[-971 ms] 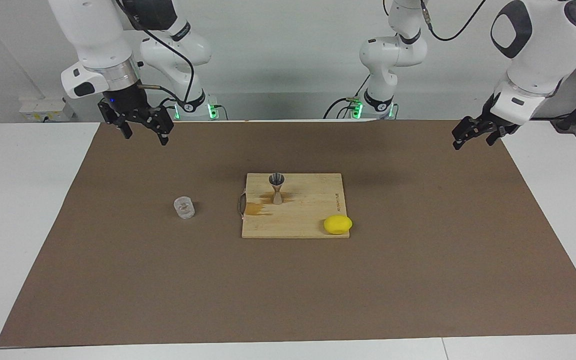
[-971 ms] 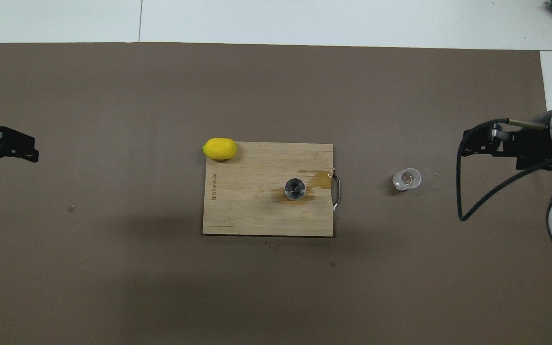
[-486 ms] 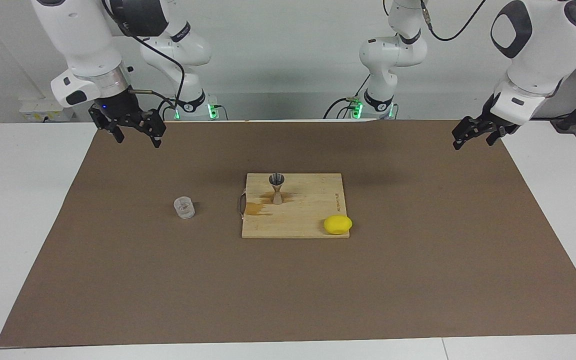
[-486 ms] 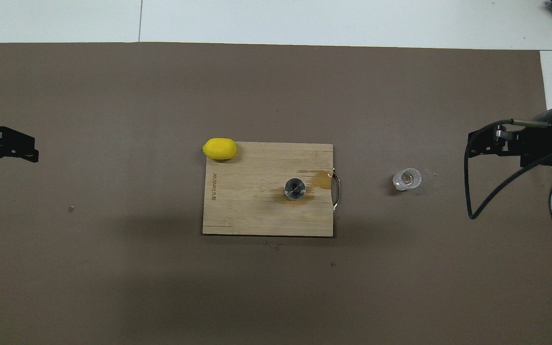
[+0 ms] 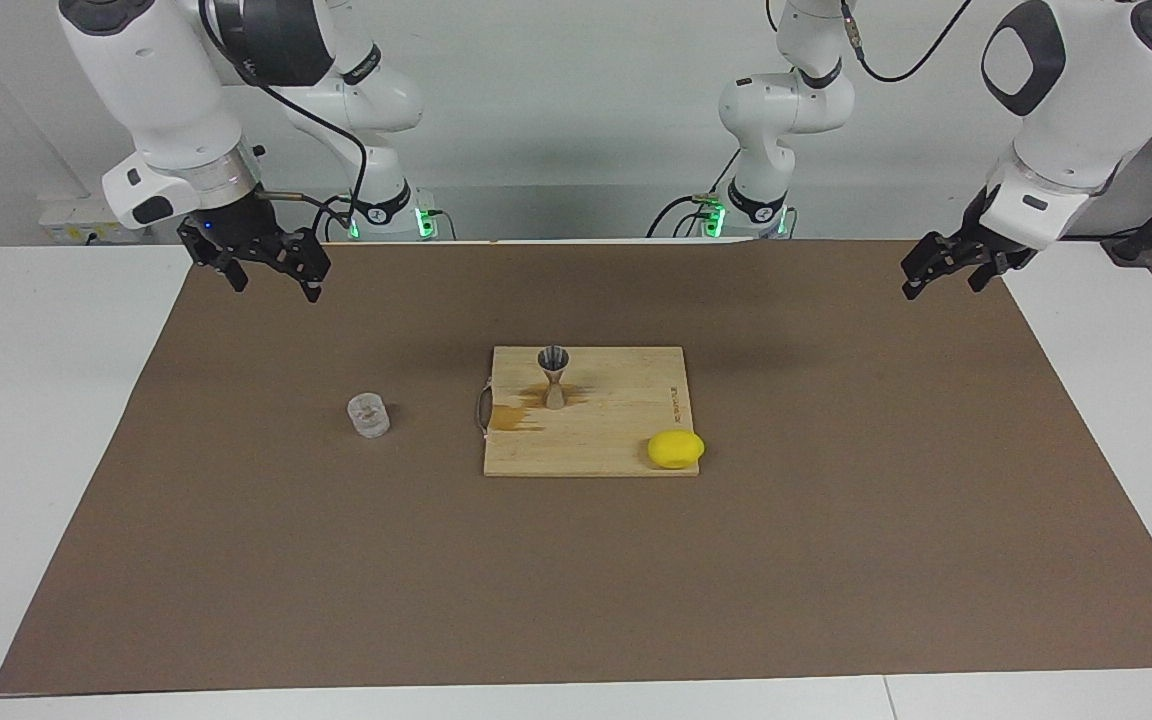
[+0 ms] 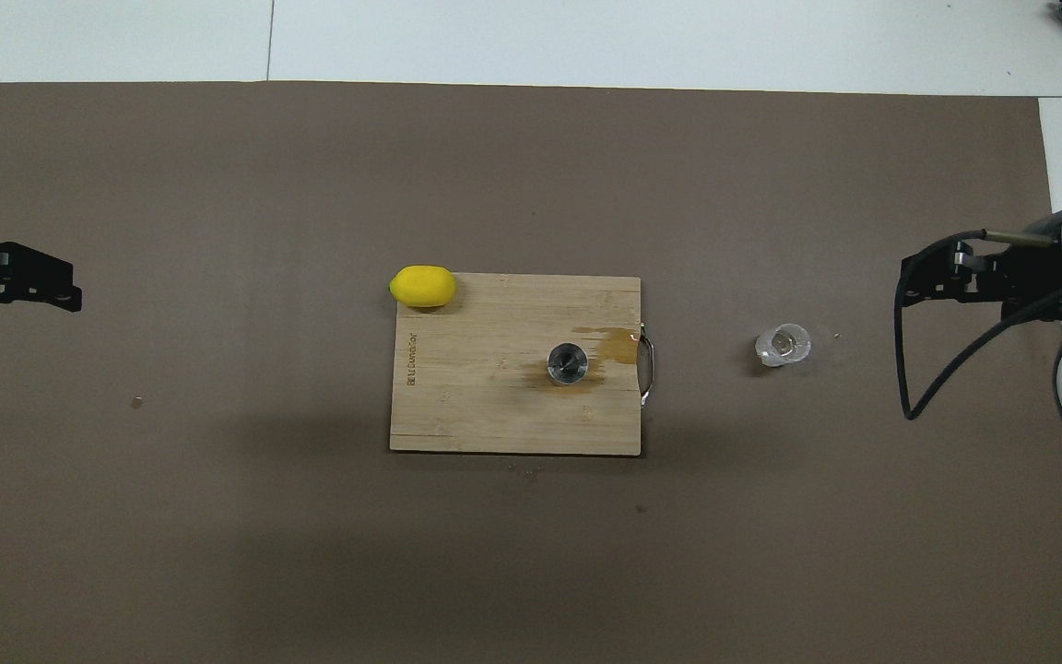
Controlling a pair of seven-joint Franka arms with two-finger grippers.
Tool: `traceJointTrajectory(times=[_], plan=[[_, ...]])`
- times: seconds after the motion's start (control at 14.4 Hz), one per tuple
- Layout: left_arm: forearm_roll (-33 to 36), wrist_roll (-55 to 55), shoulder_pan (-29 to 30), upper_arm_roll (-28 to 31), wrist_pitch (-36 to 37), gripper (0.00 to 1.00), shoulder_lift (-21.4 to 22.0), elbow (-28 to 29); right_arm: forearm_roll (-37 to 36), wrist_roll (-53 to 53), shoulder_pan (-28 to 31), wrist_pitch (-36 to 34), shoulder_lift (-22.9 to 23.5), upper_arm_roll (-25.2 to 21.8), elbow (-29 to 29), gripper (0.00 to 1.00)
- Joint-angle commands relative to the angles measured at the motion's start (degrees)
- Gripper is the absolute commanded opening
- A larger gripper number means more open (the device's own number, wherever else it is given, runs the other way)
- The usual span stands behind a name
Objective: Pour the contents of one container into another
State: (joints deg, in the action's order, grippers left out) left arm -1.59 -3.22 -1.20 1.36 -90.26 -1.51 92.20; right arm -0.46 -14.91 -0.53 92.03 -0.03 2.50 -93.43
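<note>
The clear glass tumbler (image 5: 368,415) stands upright on the brown mat, toward the right arm's end of the table; it also shows in the overhead view (image 6: 782,344). The grey metal jigger (image 5: 554,376) stands upright on the wooden cutting board (image 5: 626,440); from overhead it shows as a round cup (image 6: 568,361). My right gripper (image 5: 276,288) is open and empty, raised over the mat near its edge, well apart from the tumbler; it also shows in the overhead view (image 6: 905,281). My left gripper (image 5: 941,288) is open and empty, and waits over the mat's other end (image 6: 70,288).
A yellow lemon (image 5: 676,449) lies at a corner of the board, slightly over its edge. A brown wet stain (image 6: 621,343) marks the board between the jigger and the metal handle (image 6: 647,369). The brown mat (image 5: 836,560) covers most of the white table.
My right gripper has drawn back a little toward its own end of the table, away from the tumbler. The left arm has hardly moved. Tumbler and jigger stand as before.
</note>
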Motion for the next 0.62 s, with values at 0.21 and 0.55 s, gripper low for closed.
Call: traceJointTrajectory(times=[0.21,0.55], plan=[[-1.1,-3.8,-1.8,0.3,-0.4,1.00,1.1,0.3,-0.2,3.5,0.7,-0.7,-1.5,0.6,-1.8,0.99],[-1.2,-3.9,-1.8,0.2,-0.4,1.00,1.1,0.3,-0.1,3.4,0.6,-0.7,-1.5,0.6,-1.8,0.99]])
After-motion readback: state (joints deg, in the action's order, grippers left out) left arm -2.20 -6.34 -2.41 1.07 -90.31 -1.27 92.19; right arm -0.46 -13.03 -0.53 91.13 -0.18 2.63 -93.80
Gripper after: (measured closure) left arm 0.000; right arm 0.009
